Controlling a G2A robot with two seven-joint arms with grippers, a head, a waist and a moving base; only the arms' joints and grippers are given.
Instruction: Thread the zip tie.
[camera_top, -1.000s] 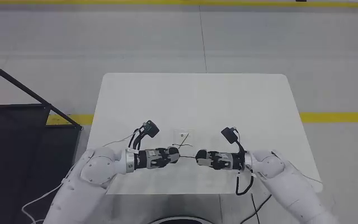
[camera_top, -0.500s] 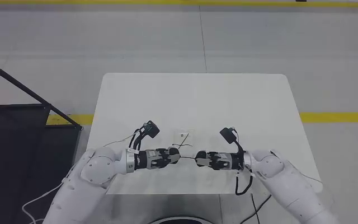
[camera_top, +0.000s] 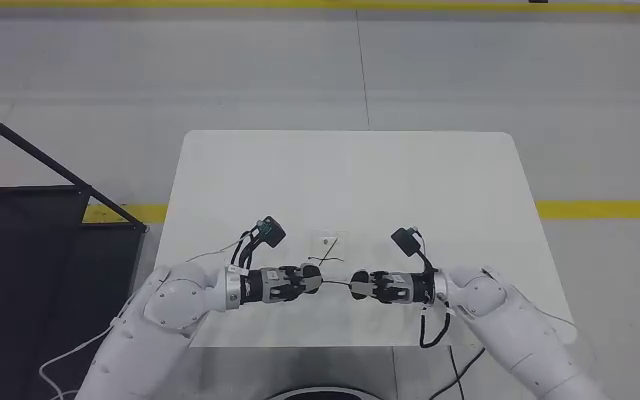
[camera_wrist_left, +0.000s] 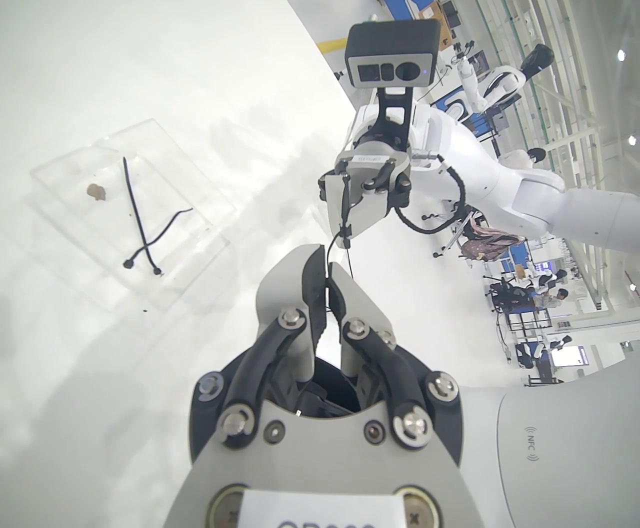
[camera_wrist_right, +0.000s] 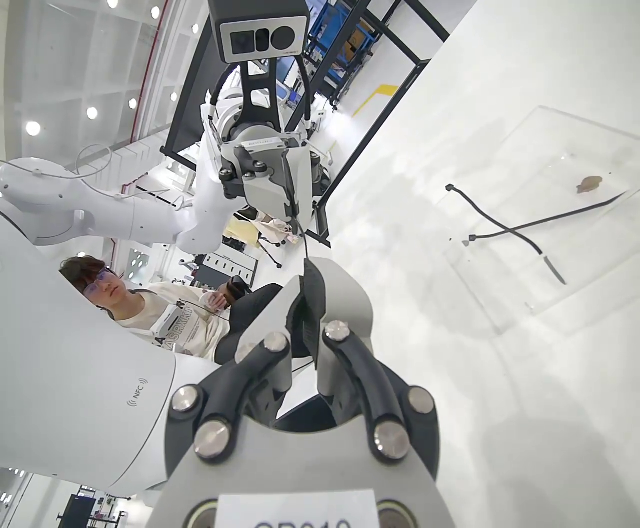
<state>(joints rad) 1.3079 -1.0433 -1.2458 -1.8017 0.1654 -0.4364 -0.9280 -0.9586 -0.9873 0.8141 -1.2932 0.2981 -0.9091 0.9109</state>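
Zip tie (camera_wrist_left: 328, 257): a thin black strap held in the air over the table (camera_top: 440, 190), on the robot's side of the clear tray (camera_wrist_left: 170, 175) and near it. It spans the short gap between the two grippers.
Left gripper (camera_wrist_left: 327, 274): jaws pinched narrow on one end of the strap, which arcs out from the tips.
Right gripper (camera_wrist_right: 305, 284): jaws also closed narrow on the strap, with the small head block at its fingertip, facing the left gripper.
Threading state: it is too fine to tell whether the tip has entered the head.
Risk, miss: the head's slot is tiny, so a slight sideways offset or twist between the wrists would likely send the tip past it.
Risk, buckle: the free strap is limp and already curved. Pushing the ends together off-axis could bow it rather than feed it.
Risk, slip: each hold is a small pinch on smooth plastic. A tug could pull an end loose and drop the tie beside the tray.
Risk, contact: the fingertips are near each other, and closing further could knock them together.
Spare zip ties (camera_wrist_left: 136, 210): two lie crossed in the tray.
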